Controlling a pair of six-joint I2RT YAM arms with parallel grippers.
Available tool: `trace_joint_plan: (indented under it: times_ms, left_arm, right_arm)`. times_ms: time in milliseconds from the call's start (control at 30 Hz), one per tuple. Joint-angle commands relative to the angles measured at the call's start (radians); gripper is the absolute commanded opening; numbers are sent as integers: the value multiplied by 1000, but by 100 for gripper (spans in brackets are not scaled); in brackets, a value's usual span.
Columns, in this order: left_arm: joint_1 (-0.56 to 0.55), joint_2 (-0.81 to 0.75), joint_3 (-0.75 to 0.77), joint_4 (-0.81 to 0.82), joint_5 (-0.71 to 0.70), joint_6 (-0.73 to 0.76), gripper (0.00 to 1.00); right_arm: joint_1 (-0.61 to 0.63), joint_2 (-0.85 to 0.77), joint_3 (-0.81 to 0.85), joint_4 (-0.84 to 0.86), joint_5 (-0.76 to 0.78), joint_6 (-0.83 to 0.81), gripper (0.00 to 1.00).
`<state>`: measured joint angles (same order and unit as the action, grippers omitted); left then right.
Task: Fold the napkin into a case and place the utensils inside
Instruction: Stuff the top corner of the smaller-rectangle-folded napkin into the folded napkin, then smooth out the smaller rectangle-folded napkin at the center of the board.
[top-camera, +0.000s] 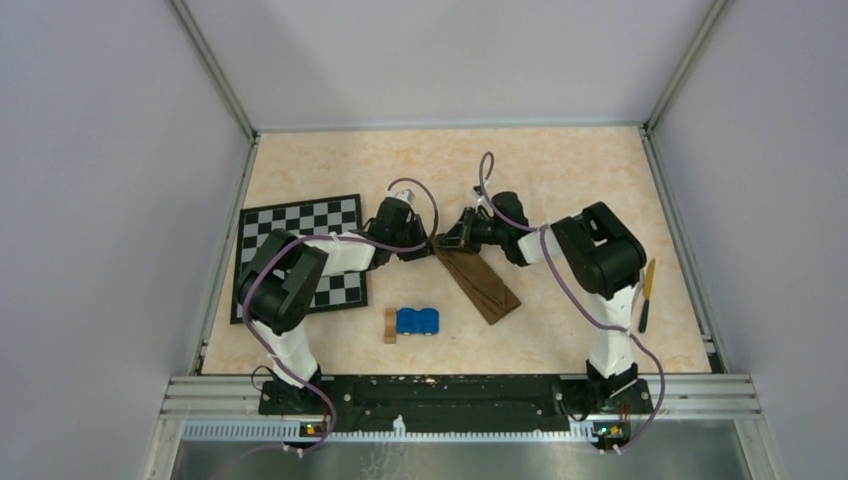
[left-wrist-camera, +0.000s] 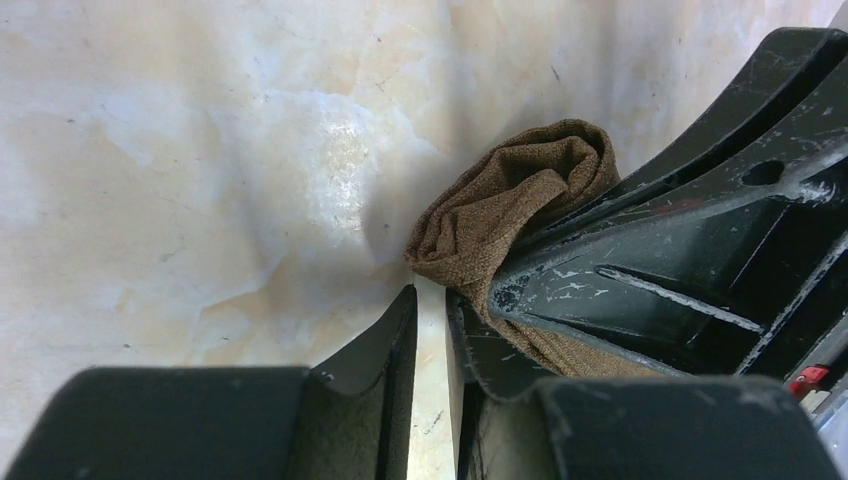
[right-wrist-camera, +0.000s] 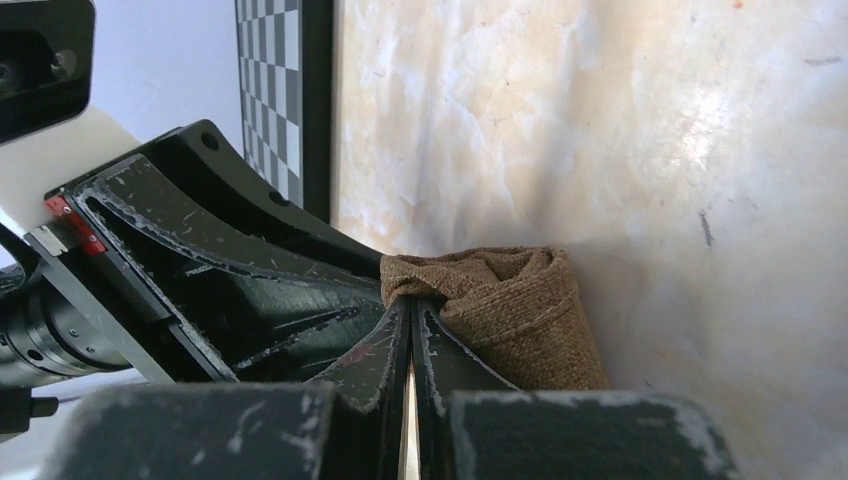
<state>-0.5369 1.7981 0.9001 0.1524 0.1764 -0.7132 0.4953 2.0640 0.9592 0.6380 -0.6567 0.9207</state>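
On the desk (top-camera: 560, 180) the folded brown napkin (top-camera: 482, 285) lies as a narrow slanted strip; both hands, left hand (top-camera: 428, 243) and right hand (top-camera: 447, 240), meet at its far end. Nearer: a blue object (top-camera: 418, 321) beside a tan block (top-camera: 390, 326); a checkered mat (top-camera: 300, 225) at left

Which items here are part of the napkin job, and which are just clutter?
Job:
napkin, folded into a long strip, far end pinched
right gripper, shut on the napkin
left gripper, beside that end
knife, by the right edge

Clutter:
checkered mat
blue toy
wooden block
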Motion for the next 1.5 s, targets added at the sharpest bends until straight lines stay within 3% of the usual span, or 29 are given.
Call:
trace_joint_plan:
  times_ms: [0,200,400,633,733,833,1133,1467]
  left_arm:
    - [-24,-3,2,16,23,11,24]
    - [-23,-14,-16,14,27,14,24]
    - [-23,-6,-6,13,40,14,24]
    - [-40,18,13,19,54,4,24]
    - [-39,5,0,13,41,1,24]
    - [-33,-28,-18,5,4,29,25]
    - [-23,-36,-33,2,15,27,25]
    - [-24,-41,-33,2,25,23,24]
  right_arm:
    - [-10,-80,-43,-40,-20,-41,0]
    - [-64,-211,-93,-191,-16,-179,7]
    - [-55,-150,-116,-119,-12,-149,0]
    - [17,-11,-8,-36,10,-73,0]
    - [1,-54,-37,-31,37,-66,0]
    - [-38,-115,-58,-119,36,-134,8]
    - [-92,-194,-125,-32,-39,-68,22]
    - [-35,-92,-46,-6,-34,-43,26]
